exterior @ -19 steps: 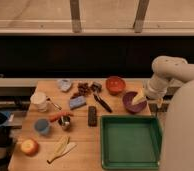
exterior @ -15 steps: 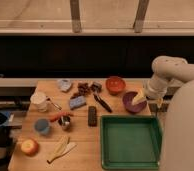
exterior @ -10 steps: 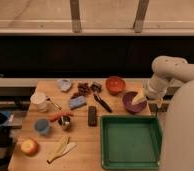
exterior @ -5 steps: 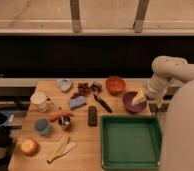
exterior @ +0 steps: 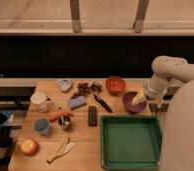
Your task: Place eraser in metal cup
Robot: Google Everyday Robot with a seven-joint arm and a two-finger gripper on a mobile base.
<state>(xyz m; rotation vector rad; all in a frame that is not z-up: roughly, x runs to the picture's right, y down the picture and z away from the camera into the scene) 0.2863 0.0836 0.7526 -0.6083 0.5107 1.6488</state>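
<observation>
**Item 1, gripper** (exterior: 154, 102). It hangs off the white arm at the right edge of the table (exterior: 85, 150), just beside the purple bowl (exterior: 131, 103). I read the jaws as spread wide with nothing between them. It is well apart from both task items.

**Item 2, eraser** (exterior: 92, 115). A small black block lying flat on the wood near the table's centre. It sits just off the upper left corner of the green tray (exterior: 130, 145), with its long side running away from me. Nothing is touching it.

**Item 3, metal cup** (exterior: 65, 122). Small and shiny, it stands upright to the left of the eraser, close but not touching. An orange, carrot-like piece (exterior: 58, 116) lies against or just beside it, and I cannot tell which. The blue cup (exterior: 41, 126) stands further left.

**Item 4, surroundings.**
- A black-handled utensil (exterior: 103, 103) and a blue-grey pad (exterior: 78, 102) lie beyond the eraser.
- A white mug (exterior: 39, 100) is at the left.
- An orange bowl (exterior: 114, 84) is at the back.
- An apple (exterior: 29, 146) is at the front left corner.

**Item 5, change noted.** None. Over the last couple of seconds the arm has held its pose by the purple bowl, the jaws have stayed wide, and no object has shifted.

**Item 6, meaning for the task.** My judgement is that the pick has not begun. The gripper must first travel left across the tray's corner to the eraser, with the utensil handle the nearest thing to avoid. After that, the carry to the cup is short.
</observation>
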